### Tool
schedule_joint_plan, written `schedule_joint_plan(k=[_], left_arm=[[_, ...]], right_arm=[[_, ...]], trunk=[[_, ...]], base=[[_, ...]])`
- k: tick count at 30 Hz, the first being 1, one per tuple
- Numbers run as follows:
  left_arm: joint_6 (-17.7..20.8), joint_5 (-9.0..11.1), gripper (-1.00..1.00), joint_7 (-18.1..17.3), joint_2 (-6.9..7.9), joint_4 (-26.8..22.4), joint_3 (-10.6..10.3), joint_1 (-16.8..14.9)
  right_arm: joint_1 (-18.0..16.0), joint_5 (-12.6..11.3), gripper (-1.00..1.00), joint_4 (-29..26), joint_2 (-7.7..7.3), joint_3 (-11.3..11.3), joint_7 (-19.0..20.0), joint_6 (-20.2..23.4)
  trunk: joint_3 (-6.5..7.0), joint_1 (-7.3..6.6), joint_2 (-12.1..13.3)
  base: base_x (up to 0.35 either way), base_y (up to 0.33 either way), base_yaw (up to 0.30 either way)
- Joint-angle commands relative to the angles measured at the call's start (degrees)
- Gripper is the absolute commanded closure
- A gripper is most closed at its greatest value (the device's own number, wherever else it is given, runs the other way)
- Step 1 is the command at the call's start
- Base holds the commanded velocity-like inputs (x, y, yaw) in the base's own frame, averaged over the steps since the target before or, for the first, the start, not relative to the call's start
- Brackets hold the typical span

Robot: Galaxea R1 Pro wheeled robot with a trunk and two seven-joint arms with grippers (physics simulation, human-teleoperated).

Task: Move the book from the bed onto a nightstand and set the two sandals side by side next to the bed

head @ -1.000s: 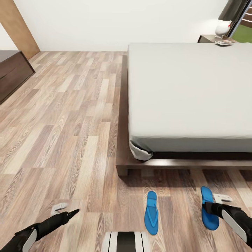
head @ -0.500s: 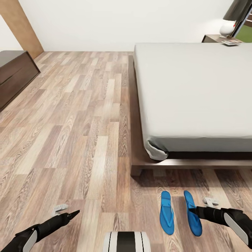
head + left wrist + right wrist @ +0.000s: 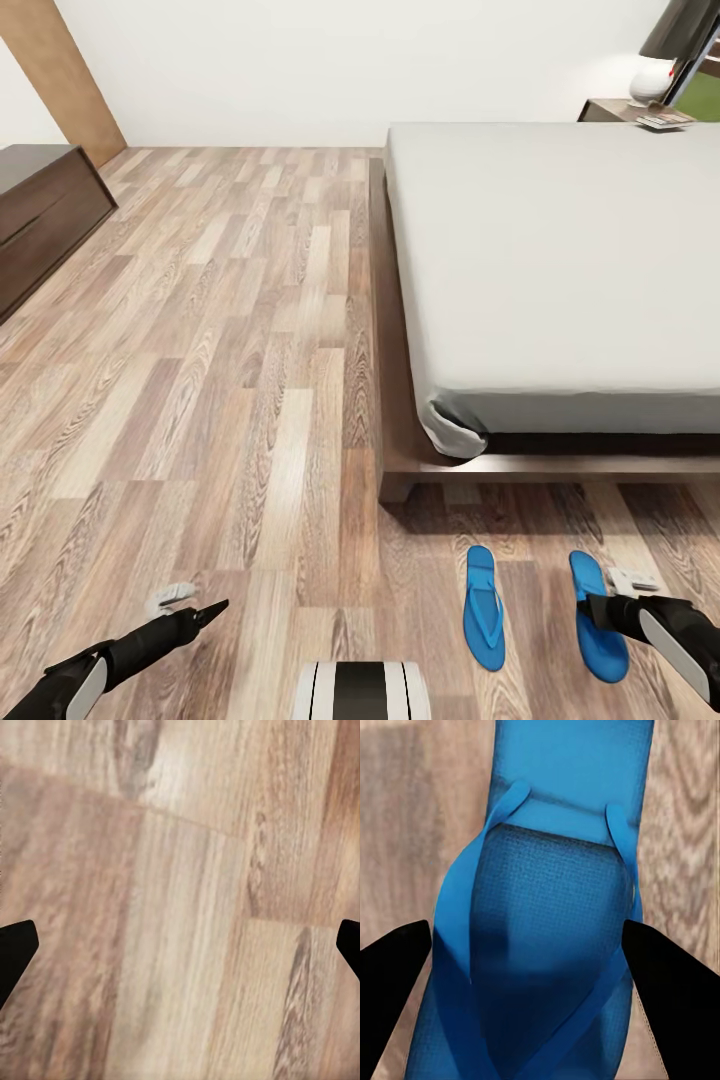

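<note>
The two sandals lay on the wood-plank floor point(image 3: 200, 330) just off the foot edge of the bed point(image 3: 560, 260), heels toward it, parallel but with a gap between them. Going left to right: the left gripper point(image 3: 180, 945) hung empty over bare planks, jaws apart; the left sandal point(image 3: 484, 620) lay free; the right sandal point(image 3: 547, 945) sat between the right gripper's point(image 3: 600, 607) jaws, clamped. A small flat object, perhaps the book point(image 3: 662, 122), rested on the far nightstand point(image 3: 605, 108). Closing the sandals' gap probably remained.
</note>
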Motion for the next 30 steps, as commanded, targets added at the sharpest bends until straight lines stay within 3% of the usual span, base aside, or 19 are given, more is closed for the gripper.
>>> schedule_joint_plan(k=[1,10,19,30], left_arm=[[0.6,0.4,-1.00,-0.2,-0.01,0.0,0.2,0.0],[0.6,0.3,-1.00,-0.2,-0.01,0.0,0.2,0.0],[0.6,0.3,-1.00,-0.1,-0.69,0.0,0.2,0.0],[0.1,0.3,-1.00,-0.1,-0.71,0.1,0.2,0.0]], right_arm=[[0.0,0.0,1.00,0.0,-0.07,0.2,-0.1,0.2],[0.0,0.1,1.00,0.1,0.01,0.2,-0.5,0.2],[0.0,0.4,1.00,0.3,0.02,0.3,-0.6,0.2],[0.0,0.4,1.00,0.3,0.02,0.3,-0.6,0.2]], trunk=[[-0.04,-0.01,0.0],[-0.04,-0.01,0.0],[-0.04,-0.01,0.0],[-0.04,-0.01,0.0]], base=[[0.000,0.000,0.000],[0.008,0.009,0.000],[0.108,0.145,0.000],[-0.050,0.042,0.000]])
